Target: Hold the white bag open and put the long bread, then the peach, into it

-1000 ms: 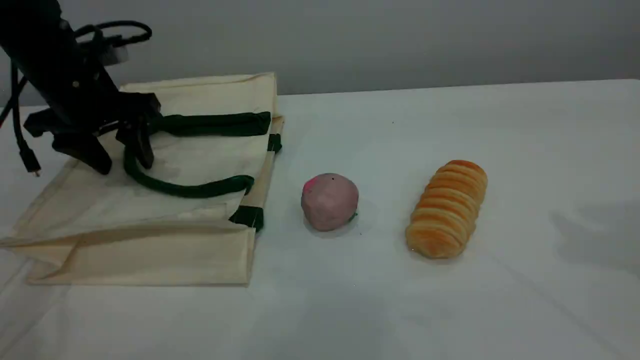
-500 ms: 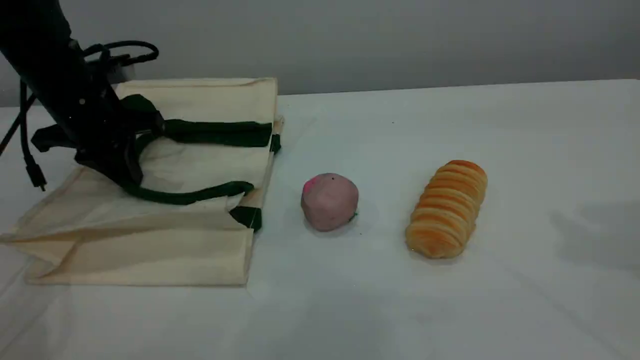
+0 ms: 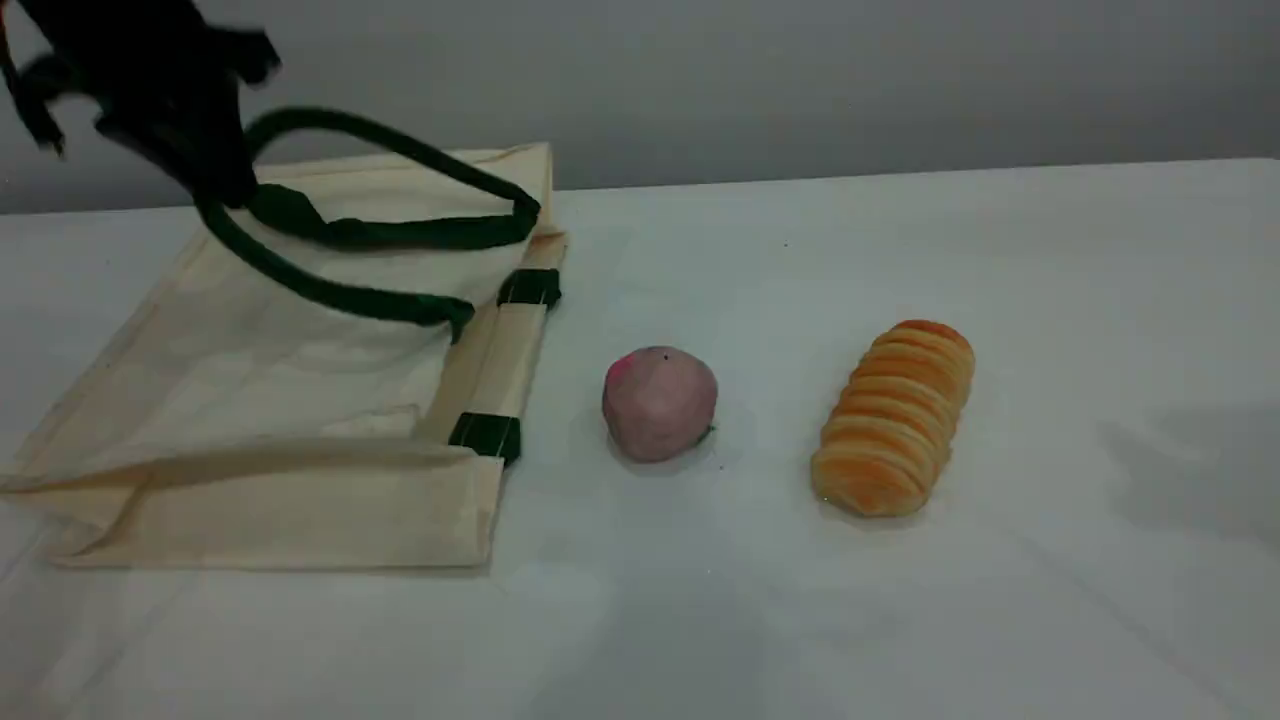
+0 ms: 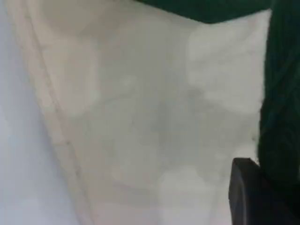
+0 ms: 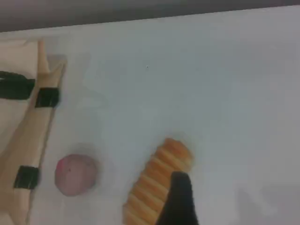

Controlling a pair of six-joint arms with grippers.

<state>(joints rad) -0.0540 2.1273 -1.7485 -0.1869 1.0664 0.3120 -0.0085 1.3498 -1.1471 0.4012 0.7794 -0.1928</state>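
Observation:
The white bag (image 3: pixel 250 400) lies on the table's left side, its mouth toward the peach. My left gripper (image 3: pixel 222 185) is up above the bag's far left part, shut on a dark green handle (image 3: pixel 320 290), which hangs lifted from it and pulls the top layer up. In the left wrist view, cream canvas (image 4: pixel 140 117) and the green handle (image 4: pixel 281 93) show beside a dark fingertip (image 4: pixel 248 197). The peach (image 3: pixel 659 402) sits right of the bag, and the long bread (image 3: pixel 895 417) further right. The right wrist view looks down on peach (image 5: pixel 75 174) and bread (image 5: pixel 157 185), with one fingertip (image 5: pixel 180 201) above the bread.
A white cloth covers the table (image 3: pixel 900 620). A grey wall (image 3: pixel 800 80) stands behind it. The right arm does not show in the scene view.
My left gripper closed on the green handle and rose up and back. The handle and the bag's top layer lifted with it. Peach and bread have not moved.

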